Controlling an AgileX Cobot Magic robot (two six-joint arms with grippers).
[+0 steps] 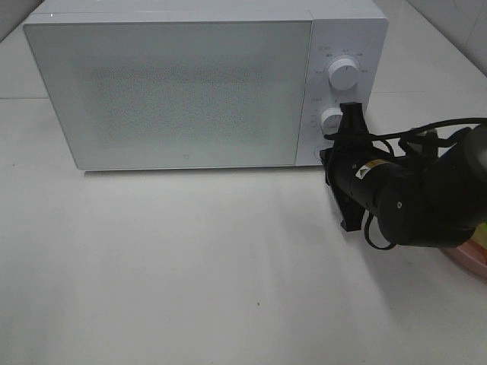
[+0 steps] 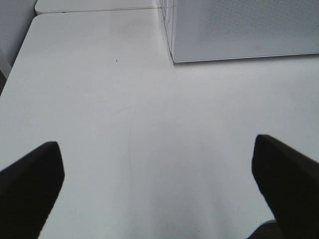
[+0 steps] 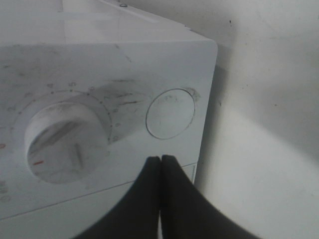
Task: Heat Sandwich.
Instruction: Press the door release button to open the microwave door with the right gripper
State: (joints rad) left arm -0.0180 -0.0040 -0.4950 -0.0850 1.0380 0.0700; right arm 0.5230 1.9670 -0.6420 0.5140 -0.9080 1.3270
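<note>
Door-opening step, as I judge it. The microwave (image 1: 175, 91) stands at 12 o'clock on the surface (image 1: 190, 266) with its door (image 1: 167, 95) closed, so nothing can go in yet. My right gripper (image 3: 160, 159) is closed, tips pressed together and holding nothing. It is aimed at the control panel, close to the rim of the round button (image 3: 170, 113) and beside the lower knob (image 3: 65, 144). I take that button to be the door release.

Next move: I would line the closed tips up with the middle of the button, since they are not centred on it now, then push straight in. Off-centre, they could slip onto the panel or nudge the knob.

My left gripper (image 2: 157, 184) is wide open and empty, hanging over bare surface short of the microwave's near corner.

The sandwich (image 1: 479, 233) sits at 4 o'clock on a pink plate (image 1: 466, 262), almost wholly hidden behind my right arm (image 1: 411, 198). Only a yellow-green sliver shows, so I cannot tell how it lies.

Views compared: the exterior high view alone gives the whole door and the plate, but my arm covers the button there. The right wrist view alone shows tips against button. The left wrist view alone shows the left gripper.
</note>
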